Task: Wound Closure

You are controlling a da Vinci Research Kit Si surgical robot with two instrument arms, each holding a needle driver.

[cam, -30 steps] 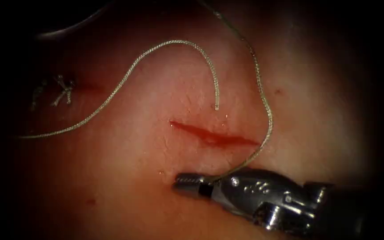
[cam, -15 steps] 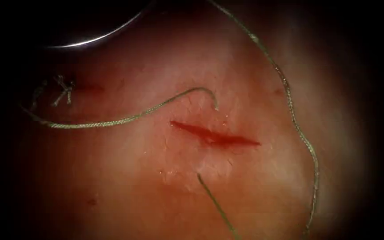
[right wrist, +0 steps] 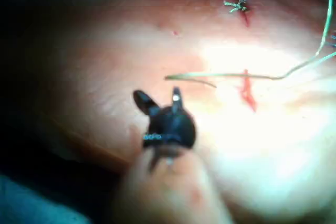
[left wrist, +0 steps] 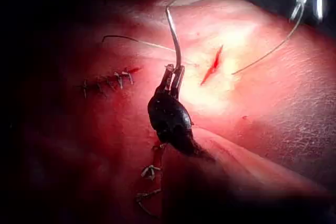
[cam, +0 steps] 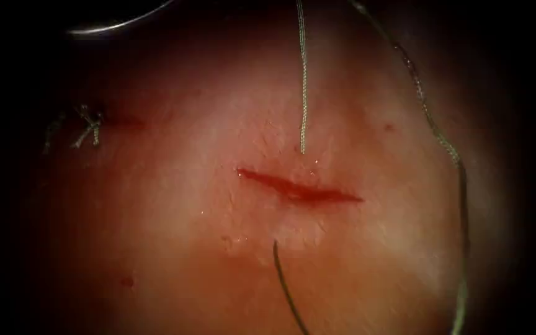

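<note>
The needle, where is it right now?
The needle is held near one end by the left tool, clear of the tissue, to the left of the cut in the left wrist view.

Thread (cam: 303, 93) thru tissue (cam: 206, 205), across cut (cam: 299, 189).

my left tool (left wrist: 173, 80) has its jaws closed on the curved needle (left wrist: 173, 38) near its end, the needle up off the tissue (cam: 218, 205). my right tool (right wrist: 160, 100) has its jaws apart and holds nothing. thread (cam: 303, 80) enters the tissue just above the open red cut (cam: 299, 189), with another strand below it.
</note>
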